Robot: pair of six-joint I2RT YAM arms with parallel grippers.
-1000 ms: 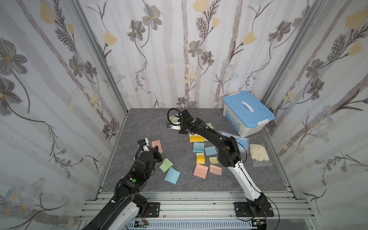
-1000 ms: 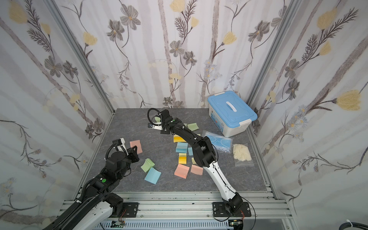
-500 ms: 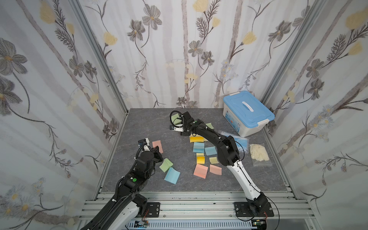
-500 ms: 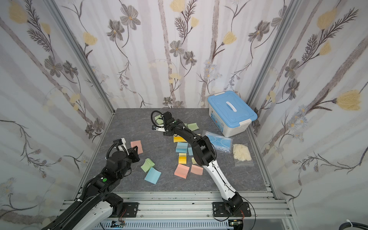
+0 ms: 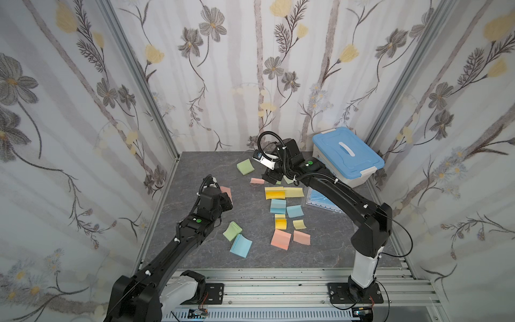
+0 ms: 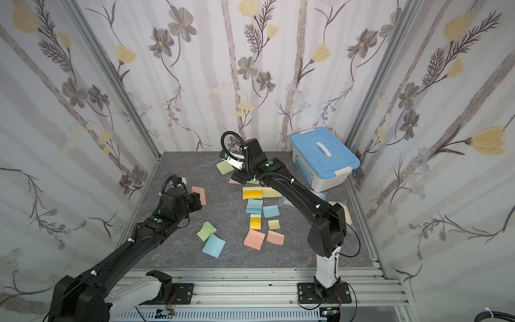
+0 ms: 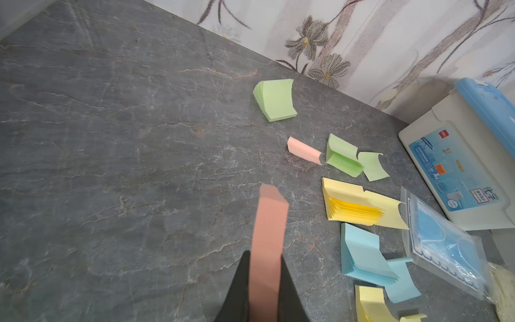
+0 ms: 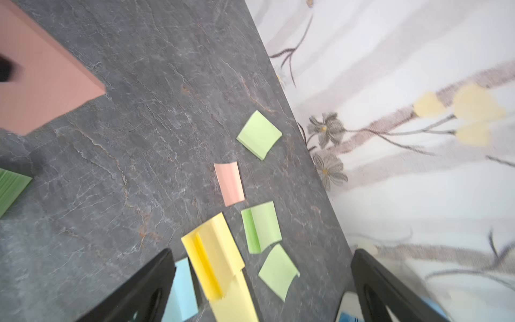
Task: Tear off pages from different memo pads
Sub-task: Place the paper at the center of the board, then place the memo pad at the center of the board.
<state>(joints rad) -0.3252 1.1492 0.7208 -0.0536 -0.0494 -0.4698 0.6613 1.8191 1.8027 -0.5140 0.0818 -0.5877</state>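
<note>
The square salmon pink memo pad (image 7: 267, 237) is pinched between my left fingers (image 7: 237, 292), which are almost closed on it. With the back wall as twelve o'clock, it sits toward nine o'clock on the grey stone-patterned tabletop (image 5: 320, 256). From my left wrist I see it edge-on, and its long axis runs straight out from the grip toward one o'clock.

Including that one, I count nine memo pads (image 5: 274, 193): three green, two yellow, two light blue and two salmon. Six loose pages (image 5: 301, 237) lie among them: two salmon, two yellow, one green and one blue. Most of these run in a line from twelve to six o'clock through the centre.

A curled salmon page (image 5: 257, 181) lies near twelve o'clock with its long axis from nine to three. My right fingers (image 8: 139, 290) are just beside it, spread wide with nothing in them.

One white plastic box with a blue lid (image 5: 347, 152) stands at two o'clock. One clear packet of blue masks (image 5: 316, 198) lies at three.
</note>
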